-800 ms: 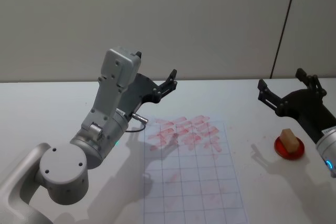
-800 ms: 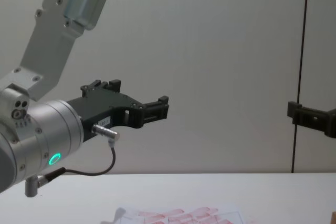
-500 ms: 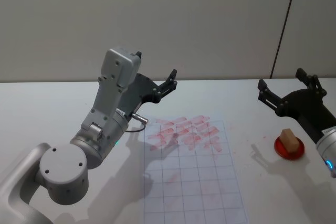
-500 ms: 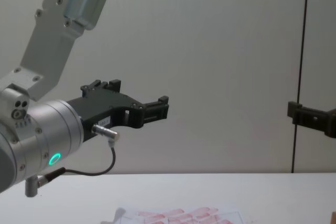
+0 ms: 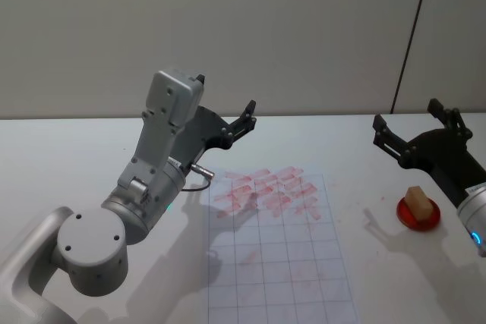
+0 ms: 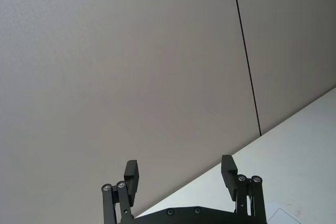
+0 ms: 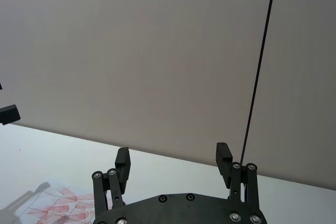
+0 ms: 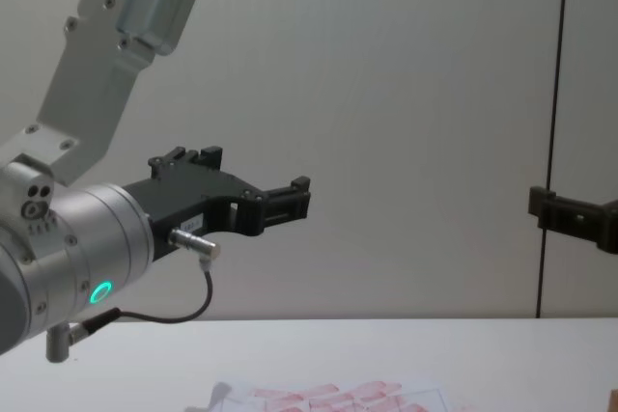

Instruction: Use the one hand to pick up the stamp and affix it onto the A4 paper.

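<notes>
Wide open and empty, my right pincer (image 5: 405, 112) hangs by the stamp (image 5: 416, 200) on its red pad (image 5: 420, 216) beside the A4 paper (image 5: 282, 267), best tipped down to straddle it squarely, while my left pincer (image 6: 179, 163) idles open.

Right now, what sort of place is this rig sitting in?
Likely a robotics test lab: white table, plain panelled wall, gridded A4 paper with repeated red marks, stamp on a red pad.

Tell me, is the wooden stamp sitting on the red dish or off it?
On it. The stamp sits atop the red dish; the open right end effector is raised nearby, not touching it.
</notes>
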Robot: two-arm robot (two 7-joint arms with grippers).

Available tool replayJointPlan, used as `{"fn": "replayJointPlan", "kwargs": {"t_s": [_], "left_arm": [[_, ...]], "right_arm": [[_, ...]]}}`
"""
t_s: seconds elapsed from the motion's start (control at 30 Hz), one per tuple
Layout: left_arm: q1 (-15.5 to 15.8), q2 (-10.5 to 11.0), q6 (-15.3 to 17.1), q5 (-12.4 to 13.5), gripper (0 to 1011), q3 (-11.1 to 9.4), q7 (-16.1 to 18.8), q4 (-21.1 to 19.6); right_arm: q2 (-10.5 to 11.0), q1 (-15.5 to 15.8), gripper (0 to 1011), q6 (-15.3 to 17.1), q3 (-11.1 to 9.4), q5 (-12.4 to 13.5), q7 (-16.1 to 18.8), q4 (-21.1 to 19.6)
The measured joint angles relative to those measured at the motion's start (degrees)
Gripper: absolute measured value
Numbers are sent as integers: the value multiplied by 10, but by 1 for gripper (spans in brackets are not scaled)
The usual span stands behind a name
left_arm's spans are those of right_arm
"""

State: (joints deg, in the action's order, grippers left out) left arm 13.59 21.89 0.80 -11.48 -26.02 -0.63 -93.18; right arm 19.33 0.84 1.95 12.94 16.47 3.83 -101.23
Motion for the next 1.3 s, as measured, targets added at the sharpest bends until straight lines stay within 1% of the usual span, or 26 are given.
{"fn": "replayJointPlan", "kwargs": {"t_s": [0.3, 0.4, 0.53, 0.63, 0.77, 0.83, 0.87, 0.9, 0.93, 0.97, 1.03, 1.07, 1.1, 1.17, 1.23, 1.27, 1.3], "left_arm": [[0, 0, 0, 0, 1002, 0, 0, 0], [0, 0, 0, 0, 1001, 0, 0, 0], [0, 0, 0, 0, 1001, 0, 0, 0], [0, 0, 0, 0, 1001, 0, 0, 0], [0, 0, 0, 0, 1001, 0, 0, 0], [0, 0, 0, 0, 1001, 0, 0, 0], [0, 0, 0, 0, 1001, 0, 0, 0], [0, 0, 0, 0, 1001, 0, 0, 0], [0, 0, 0, 0, 1001, 0, 0, 0], [0, 0, 0, 0, 1001, 0, 0, 0], [0, 0, 0, 0, 1001, 0, 0, 0], [0, 0, 0, 0, 1001, 0, 0, 0], [0, 0, 0, 0, 1001, 0, 0, 0], [0, 0, 0, 0, 1001, 0, 0, 0], [0, 0, 0, 0, 1001, 0, 0, 0], [0, 0, 0, 0, 1001, 0, 0, 0], [0, 0, 0, 0, 1001, 0, 0, 0]], "right_arm": [[-1, 1, 1001, 3, 0, -1, -2, -2], [-2, 3, 1001, 13, 1, -2, -9, -7], [-3, 7, 1001, 35, 1, -2, -24, -18], [-4, 12, 1001, 64, 1, -2, -41, -32], [-4, 16, 1001, 92, 0, 1, -56, -43], [-2, 21, 1001, 120, -3, 5, -70, -55], [-2, 21, 1001, 120, -3, 5, -70, -55], [-1, 23, 1001, 137, -5, 7, -79, -60], [0, 24, 1001, 143, -6, 9, -82, -62], [1, 26, 1001, 159, -9, 11, -89, -66], [2, 27, 1001, 171, -11, 13, -94, -69], [4, 28, 1001, 184, -13, 15, -98, -71], [4, 28, 1001, 184, -13, 15, -98, -71], [6, 29, 1001, 208, -16, 17, -105, -73], [7, 29, 1001, 212, -17, 17, -107, -73], [8, 29, 1001, 227, -19, 17, -109, -73], [8, 29, 1001, 231, -20, 17, -110, -71]]}}
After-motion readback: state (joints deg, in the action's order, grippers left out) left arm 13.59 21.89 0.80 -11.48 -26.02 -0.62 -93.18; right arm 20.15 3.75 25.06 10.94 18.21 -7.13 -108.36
